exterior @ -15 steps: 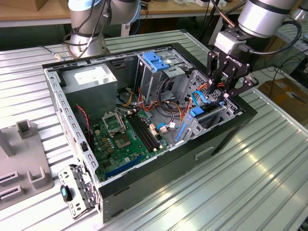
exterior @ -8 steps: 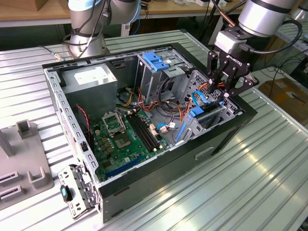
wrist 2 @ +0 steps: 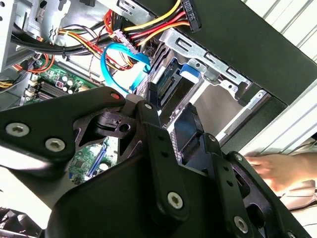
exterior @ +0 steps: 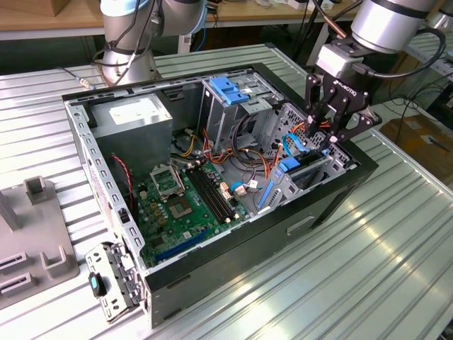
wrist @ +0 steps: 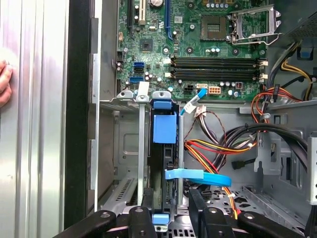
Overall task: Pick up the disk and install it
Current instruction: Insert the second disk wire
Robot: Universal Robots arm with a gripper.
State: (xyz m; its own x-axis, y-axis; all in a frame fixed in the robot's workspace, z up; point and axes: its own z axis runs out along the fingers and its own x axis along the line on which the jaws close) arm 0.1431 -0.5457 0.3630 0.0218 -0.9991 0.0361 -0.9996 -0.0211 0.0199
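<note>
The gripper sits at the bottom edge of the first wrist view, its black fingers part open above the disk, which stands on edge in the drive bay at the frame's lower centre. In the exterior view the gripper hangs over the bay at the case's right end.

Hazards, as a judgement:
- A blue flat cable lies just beside the disk. It can snag on a finger or be pinched against the bay wall.
- The red, yellow and black wire bundle runs near the bay; you risk dragging it if the gripper shifts sideways.
- If the disk tilts in its slot, its blue plastic frame can bind on the sheet-metal rails.
- A hand rests on the table at the left edge, near the case; keep it outside the arm's path.

Materials: the bay is thin, stamped grey steel with sharp folded edges. The disk's frame is smooth blue plastic. Further up the frame lies the green circuit board, studded with slots and an open socket. The table is ribbed aluminium.
</note>
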